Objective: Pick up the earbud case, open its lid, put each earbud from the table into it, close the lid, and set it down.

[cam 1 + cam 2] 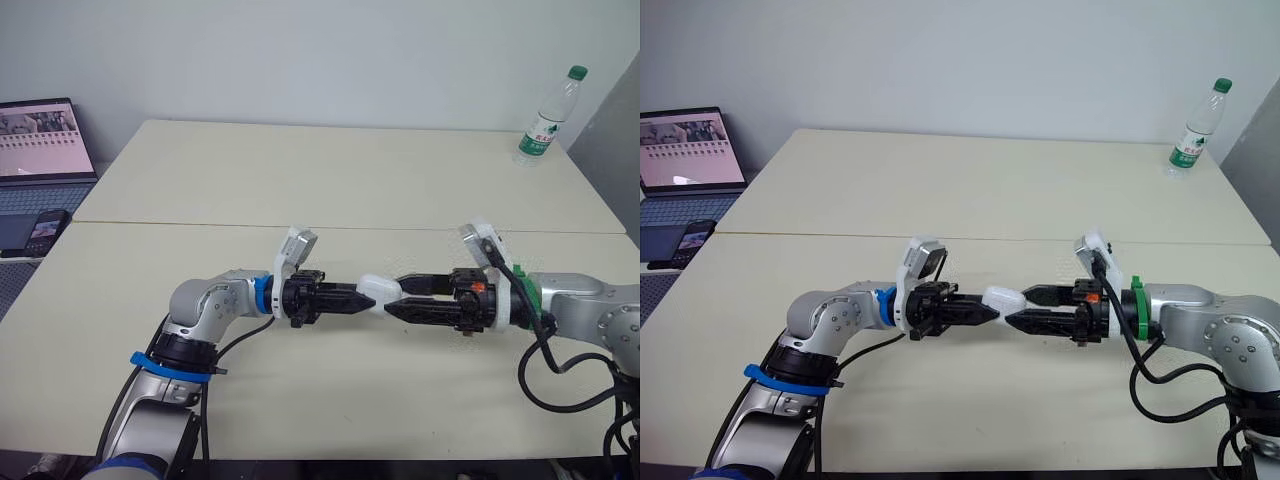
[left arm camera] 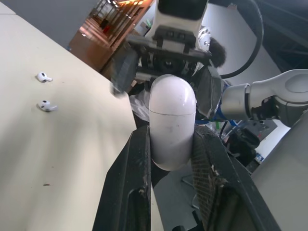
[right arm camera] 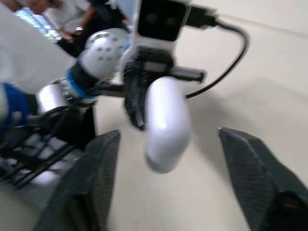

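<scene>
the left gripper (image 1: pixel 352 298) is squeezed tight on the earbud case (image 2: pixel 172 125). its two black fingers (image 2: pixel 139 159) press the bottom half from both sides. the lid (image 2: pixel 172 94) sticks out past the fingertips and it is shut, with just a thin line where it meets the body.

the right gripper (image 1: pixel 396 297) is spread wide. it holds nothing. one finger is on each side of the lid end, and i cannot tell if they touch it.

the case hangs in the air between the two grippers. it is over the front half of the table (image 1: pixel 300 180), about midway between the left and right edges.

two earbuds (image 2: pixel 44 77) (image 2: pixel 47 106) lie close together on the table, away from the case. i cannot tell which edge they are near.

what could go wrong: the case is smooth and round, so i think it could slip. if the right gripper pushes the lid sideways, it may knock the case out of the left fingers. then it could drop and roll toward the front edge. if the right fingers squeeze the lid flat, it would stay shut and not flip open.
</scene>
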Controlling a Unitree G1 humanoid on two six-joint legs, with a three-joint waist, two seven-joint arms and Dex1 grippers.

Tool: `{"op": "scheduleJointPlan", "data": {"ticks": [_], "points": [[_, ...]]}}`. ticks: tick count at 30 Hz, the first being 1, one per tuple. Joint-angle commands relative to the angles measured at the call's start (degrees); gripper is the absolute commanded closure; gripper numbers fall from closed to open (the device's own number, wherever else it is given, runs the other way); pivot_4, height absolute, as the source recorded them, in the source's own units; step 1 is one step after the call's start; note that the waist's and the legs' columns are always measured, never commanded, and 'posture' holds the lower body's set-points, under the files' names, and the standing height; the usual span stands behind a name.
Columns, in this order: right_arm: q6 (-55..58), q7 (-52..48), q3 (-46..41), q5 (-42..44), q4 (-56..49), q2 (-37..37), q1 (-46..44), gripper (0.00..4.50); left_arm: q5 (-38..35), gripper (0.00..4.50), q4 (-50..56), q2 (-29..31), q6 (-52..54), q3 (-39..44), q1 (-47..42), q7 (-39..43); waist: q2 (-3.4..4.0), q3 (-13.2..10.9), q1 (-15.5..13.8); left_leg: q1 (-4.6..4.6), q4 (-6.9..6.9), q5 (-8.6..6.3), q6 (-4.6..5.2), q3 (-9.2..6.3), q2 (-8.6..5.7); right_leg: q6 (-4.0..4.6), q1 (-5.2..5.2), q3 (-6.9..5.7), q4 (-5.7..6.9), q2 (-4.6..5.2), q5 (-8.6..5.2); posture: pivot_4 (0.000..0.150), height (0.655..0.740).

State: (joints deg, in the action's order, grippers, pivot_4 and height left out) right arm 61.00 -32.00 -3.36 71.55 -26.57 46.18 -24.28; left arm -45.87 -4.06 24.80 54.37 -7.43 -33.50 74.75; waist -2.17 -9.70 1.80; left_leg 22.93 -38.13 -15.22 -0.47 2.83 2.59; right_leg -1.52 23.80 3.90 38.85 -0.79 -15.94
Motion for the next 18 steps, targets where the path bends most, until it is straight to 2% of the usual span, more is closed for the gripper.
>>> {"op": "scheduleJointPlan", "data": {"ticks": [1,9,18], "points": [[-1.22,1.34,-1.55,-1.54,-1.99,-0.16,-2.47,0.91,2.14,3.72,-0.02,-0.66,-3.04,-0.22,-0.45,-0.92,0.0,0.0,0.0,0.0,0.0,0.0,0.0,0.0,0.0,0.0,0.0,0.0,0.0,0.0,0.0,0.15,0.7362],[0.25,2.13,2.99,-8.38,-2.82,0.11,-6.33,0.91,6.62,3.72,-1.96,-2.25,-8.2,-1.43,-1.13,-1.45,0.0,0.0,-0.03,0.03,0.0,0.0,0.0,0.03,-0.01,0.27,0.04,0.02,0.0,0.0,0.16,0.15,0.7362],[1.24,-0.13,5.69,-13.57,-2.28,0.37,-6.46,0.91,8.34,3.72,-2.07,-2.97,-9.65,-1.69,-0.61,-1.19,0.0,0.0,-0.02,0.06,0.0,0.0,0.0,0.07,-0.01,0.28,0.11,0.05,0.02,0.0,0.16,0.15,0.7362]]}}
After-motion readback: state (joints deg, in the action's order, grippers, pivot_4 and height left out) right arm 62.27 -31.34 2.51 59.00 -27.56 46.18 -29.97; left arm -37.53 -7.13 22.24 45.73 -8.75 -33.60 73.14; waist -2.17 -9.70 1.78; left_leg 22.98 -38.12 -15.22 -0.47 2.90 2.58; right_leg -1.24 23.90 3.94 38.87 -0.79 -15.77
